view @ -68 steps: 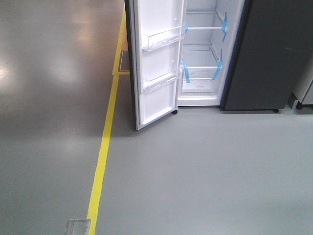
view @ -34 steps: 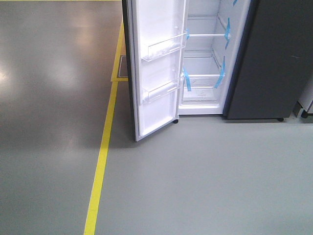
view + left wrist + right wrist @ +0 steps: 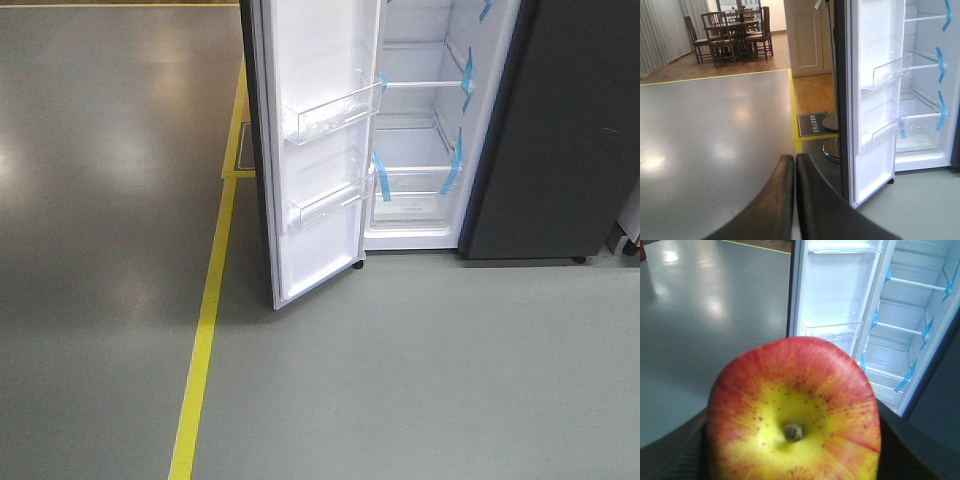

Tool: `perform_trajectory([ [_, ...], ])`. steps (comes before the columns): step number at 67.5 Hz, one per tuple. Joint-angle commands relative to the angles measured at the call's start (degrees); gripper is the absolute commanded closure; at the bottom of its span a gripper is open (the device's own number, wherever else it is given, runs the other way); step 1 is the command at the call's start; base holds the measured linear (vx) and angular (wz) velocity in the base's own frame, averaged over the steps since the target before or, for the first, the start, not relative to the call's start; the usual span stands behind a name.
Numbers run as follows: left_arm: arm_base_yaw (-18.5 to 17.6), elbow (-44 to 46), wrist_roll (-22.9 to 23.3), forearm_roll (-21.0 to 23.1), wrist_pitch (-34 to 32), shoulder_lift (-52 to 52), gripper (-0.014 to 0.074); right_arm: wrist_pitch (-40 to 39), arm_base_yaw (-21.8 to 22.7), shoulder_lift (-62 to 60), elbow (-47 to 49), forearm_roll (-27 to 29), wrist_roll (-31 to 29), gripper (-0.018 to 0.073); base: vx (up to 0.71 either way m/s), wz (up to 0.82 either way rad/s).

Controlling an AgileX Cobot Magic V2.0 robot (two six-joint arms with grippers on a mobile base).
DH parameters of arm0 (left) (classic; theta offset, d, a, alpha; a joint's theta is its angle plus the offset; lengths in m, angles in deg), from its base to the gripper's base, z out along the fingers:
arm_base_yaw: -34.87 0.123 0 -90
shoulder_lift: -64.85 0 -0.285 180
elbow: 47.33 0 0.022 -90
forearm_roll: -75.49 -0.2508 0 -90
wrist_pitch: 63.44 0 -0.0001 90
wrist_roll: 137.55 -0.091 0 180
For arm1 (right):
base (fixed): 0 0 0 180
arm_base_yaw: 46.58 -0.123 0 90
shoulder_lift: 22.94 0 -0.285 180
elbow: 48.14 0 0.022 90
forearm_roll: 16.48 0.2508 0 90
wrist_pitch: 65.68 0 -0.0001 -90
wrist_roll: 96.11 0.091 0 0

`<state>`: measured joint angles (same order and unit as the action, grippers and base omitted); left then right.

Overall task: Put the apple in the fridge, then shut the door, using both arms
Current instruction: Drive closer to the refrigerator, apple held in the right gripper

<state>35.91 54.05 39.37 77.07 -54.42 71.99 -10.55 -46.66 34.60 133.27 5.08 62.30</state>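
Observation:
The red and yellow apple (image 3: 795, 405) fills the right wrist view, stem end toward the camera. My right gripper (image 3: 794, 440) is shut on it, with a dark finger on each side. The fridge (image 3: 420, 150) stands ahead with its white inside, glass shelves and blue tape strips showing. Its left door (image 3: 320, 200) is swung wide open to the left, with clear bins on its white face. My left gripper (image 3: 795, 159) is shut on nothing and points nearly level past the left of the door (image 3: 875, 110). Neither arm shows in the front view.
A yellow floor line (image 3: 205, 330) runs toward the fridge's left side. The fridge's dark grey right door is closed. A floor sign (image 3: 812, 123) and round metal bases (image 3: 830, 147) lie behind the door. A dining table with chairs (image 3: 730, 35) stands far back.
The front view has drawn closer to the fridge, which looks larger and sits lower in the frame. The door stays open at the same angle.

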Motion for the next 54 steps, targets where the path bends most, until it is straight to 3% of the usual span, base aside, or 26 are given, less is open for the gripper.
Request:
perform_trajectory([
  [1, 0.1, -1.6, 0.6, 0.3, -4.2, -0.9, 0.0602, -4.4, 0.0, -0.2, 1.6, 1.2, -0.4, 0.0517, 0.16, -0.01],
  [54, 0.1, -1.6, 0.6, 0.3, -4.2, -0.9, 0.0602, -4.4, 0.0, -0.2, 1.6, 1.2, -0.4, 0.0517, 0.14, 0.0],
])
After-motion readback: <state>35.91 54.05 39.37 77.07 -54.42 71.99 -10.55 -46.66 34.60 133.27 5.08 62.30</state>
